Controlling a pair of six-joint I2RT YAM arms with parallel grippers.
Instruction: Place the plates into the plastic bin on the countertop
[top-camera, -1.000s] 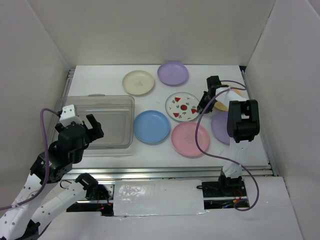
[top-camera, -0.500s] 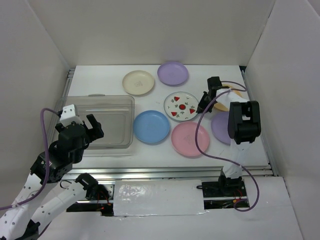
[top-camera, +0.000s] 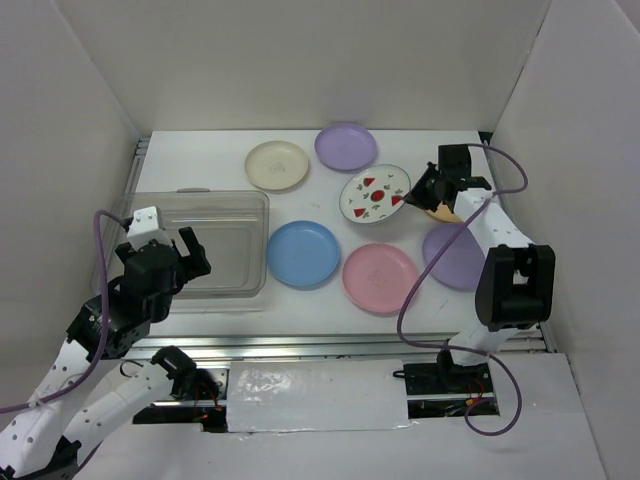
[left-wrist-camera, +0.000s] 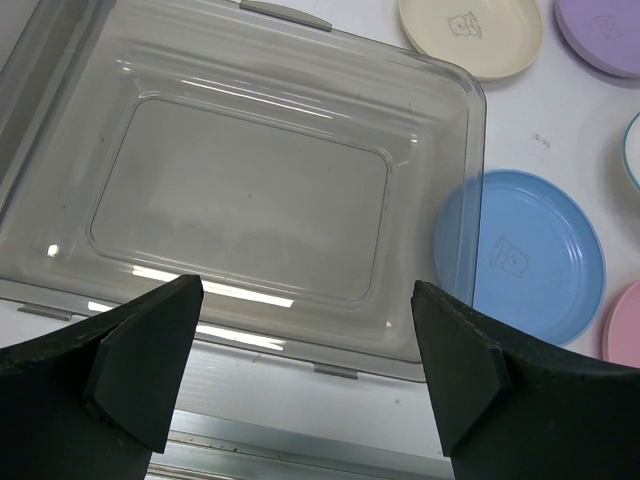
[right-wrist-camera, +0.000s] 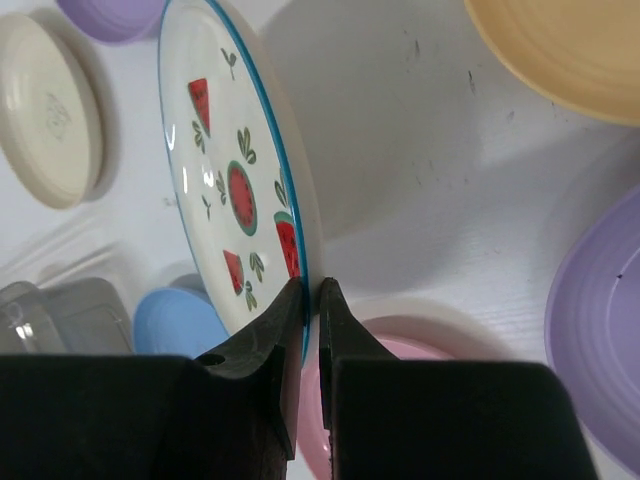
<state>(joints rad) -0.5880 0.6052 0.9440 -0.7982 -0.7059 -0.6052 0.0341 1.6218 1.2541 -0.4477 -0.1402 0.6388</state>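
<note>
- Plates: seven in all, every one outside the plastic bin (top-camera: 200, 195), spread over the middle and right of the white counter (top-camera: 210, 160)
- The white plate with red fruit prints (top-camera: 372, 193) is in the upper middle-right of the top view, tilted, its right rim pinched by the right hand (top-camera: 411, 197)
- In the right wrist view the two fingers (right-wrist-camera: 265, 345) are closed on that rim, with the plate standing edge-on between them; whether its far edge touches the counter cannot be told
- The orange plate (top-camera: 443, 212) lies just right of the right hand, partly hidden by it
- The cream plate (top-camera: 277, 165) and one lilac plate (top-camera: 346, 146) lie flat in the upper middle, near each other but apart
- The blue plate (top-camera: 303, 253) lies just beside the bin's right wall, with the pink plate (top-camera: 380, 277) close on its right
- The second lilac plate (top-camera: 455, 257) lies at the right, beside the pink plate, partly covered by the right arm
- The bin stands at the left of the counter, clear and shallow
- The left hand (top-camera: 162, 252) hangs over the bin's lower edge, jaws spread wide, holding nothing
- White walls (top-camera: 300, 60) enclose the counter on three sides
</note>
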